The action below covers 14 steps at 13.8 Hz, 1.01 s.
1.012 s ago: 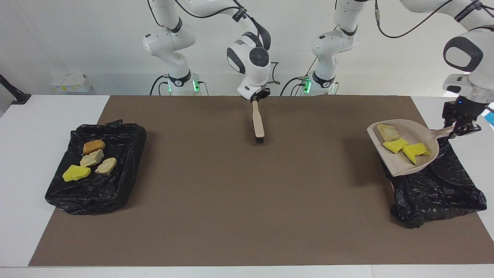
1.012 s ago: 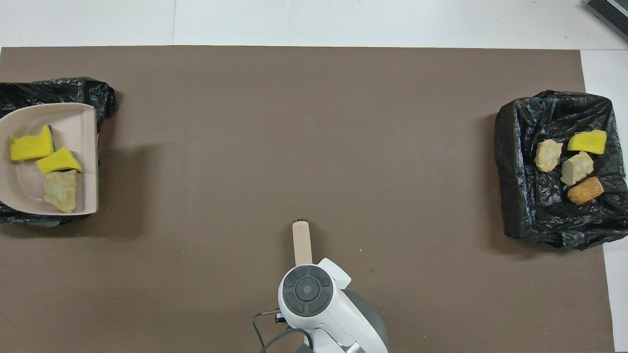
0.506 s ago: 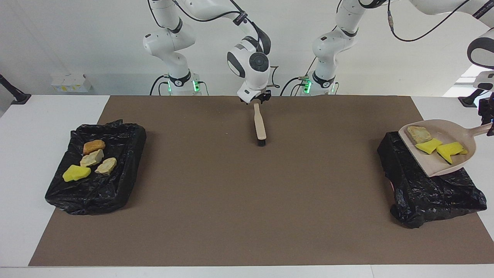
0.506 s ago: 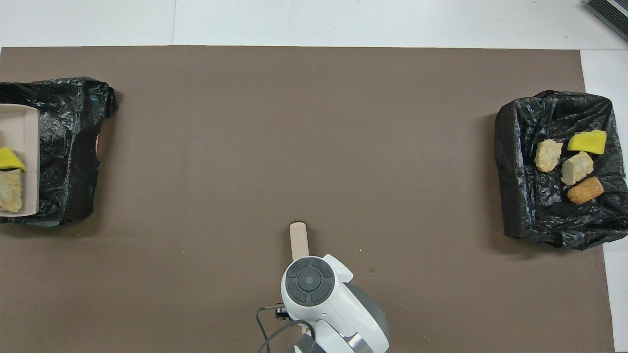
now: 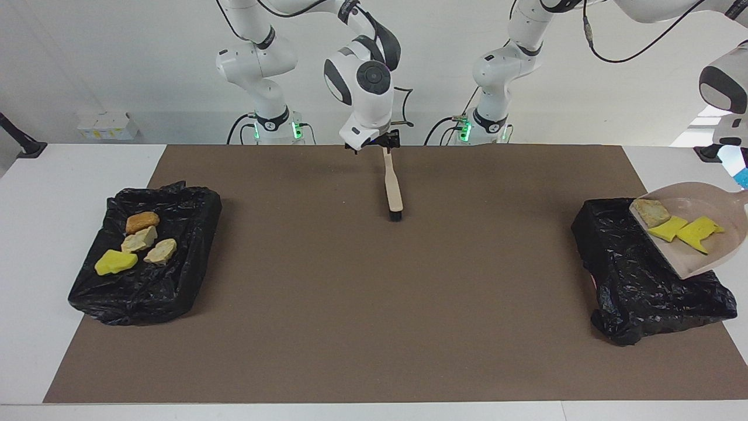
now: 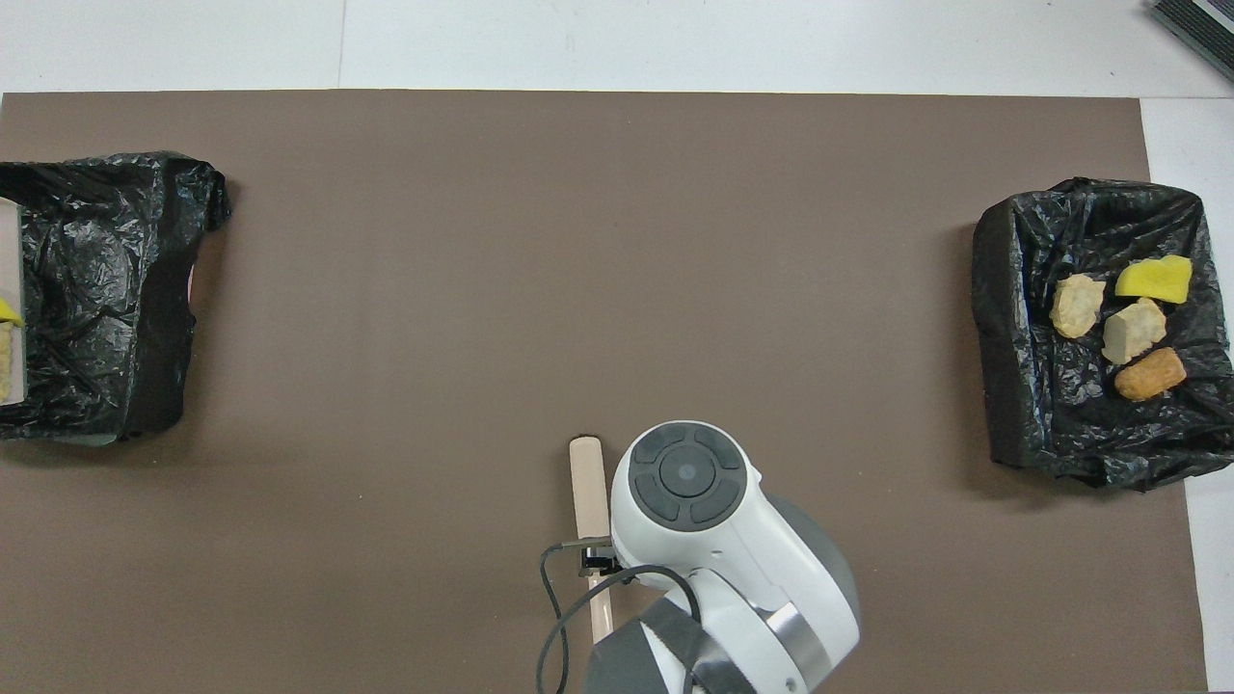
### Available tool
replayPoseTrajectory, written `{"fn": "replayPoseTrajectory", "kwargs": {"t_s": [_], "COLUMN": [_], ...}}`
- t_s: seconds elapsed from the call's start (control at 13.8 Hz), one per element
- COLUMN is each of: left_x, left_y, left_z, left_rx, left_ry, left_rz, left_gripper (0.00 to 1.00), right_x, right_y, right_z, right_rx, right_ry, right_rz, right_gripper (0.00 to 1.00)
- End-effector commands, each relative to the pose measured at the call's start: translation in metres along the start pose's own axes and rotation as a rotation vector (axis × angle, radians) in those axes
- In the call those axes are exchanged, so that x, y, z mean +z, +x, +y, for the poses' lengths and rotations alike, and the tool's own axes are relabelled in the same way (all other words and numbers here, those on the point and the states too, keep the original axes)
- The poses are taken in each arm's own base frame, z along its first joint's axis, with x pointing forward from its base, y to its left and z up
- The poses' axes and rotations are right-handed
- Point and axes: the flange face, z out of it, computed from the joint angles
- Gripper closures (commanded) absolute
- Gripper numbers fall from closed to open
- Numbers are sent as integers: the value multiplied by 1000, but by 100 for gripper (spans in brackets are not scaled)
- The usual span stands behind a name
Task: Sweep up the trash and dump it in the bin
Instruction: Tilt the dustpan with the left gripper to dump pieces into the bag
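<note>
The beige dustpan [image 5: 701, 257] hangs tilted in the air over the black bag-lined bin [image 5: 631, 275] at the left arm's end of the table. It carries a tan lump [image 5: 650, 211] and two yellow foam chunks [image 5: 698, 231]. My left gripper [image 5: 743, 186] holds its handle at the edge of the facing view. In the overhead view only a sliver of the dustpan [image 6: 10, 241] shows. The beige brush [image 5: 392, 187] lies on the mat, with my right gripper [image 5: 383, 142] just above its handle end. The brush also shows in the overhead view [image 6: 588, 482].
A second black bag-lined bin [image 5: 175, 280] at the right arm's end of the table holds several scraps: a yellow chunk [image 5: 115, 261], two tan lumps and an orange-brown lump [image 5: 142, 221]. A brown mat [image 5: 374, 304] covers the table.
My left arm has carried the dustpan outward over the bin toward the table's end. My right hand has risen and shifted out over the table. It has set the brush down on the mat and let go of it.
</note>
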Motion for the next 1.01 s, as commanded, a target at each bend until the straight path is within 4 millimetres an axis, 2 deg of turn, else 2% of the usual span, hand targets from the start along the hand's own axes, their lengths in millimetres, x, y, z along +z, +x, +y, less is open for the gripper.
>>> {"fn": "replayPoseTrajectory", "kwargs": {"t_s": [0.0,0.14,0.29,0.51,0.65,0.8,0.87,0.94], "left_x": [-13,-21,-25,-47,-65,-94,-105,-116], "left_y": [0,-6,-9,-1,22,50,67,73], "left_z": [-10,-9,-9,-13,-16,-17,-18,-17], "left_rx": [20,11,-24,-83,-137,-188,-191,-188], "left_ry": [14,21,24,33,-2,-24,-38,-46], "left_rz": [-123,-185,-253,-377,-445,-499,-518,-549], "left_gripper": [100,100,100,100,100,100,100,100], "right_x": [-49,-79,-109,-147,-163,-178,-184,-188], "right_y": [17,25,40,55,63,70,75,78], "right_z": [14,28,61,107,138,169,192,211], "right_rx": [-119,-194,-175,-120,-98,-120,-111,-110], "right_ry": [-39,-95,-78,-79,-92,-93,-86,-83], "right_rz": [59,107,132,173,184,184,187,185], "right_gripper": [0,0,0,0,0,0,0,0]}}
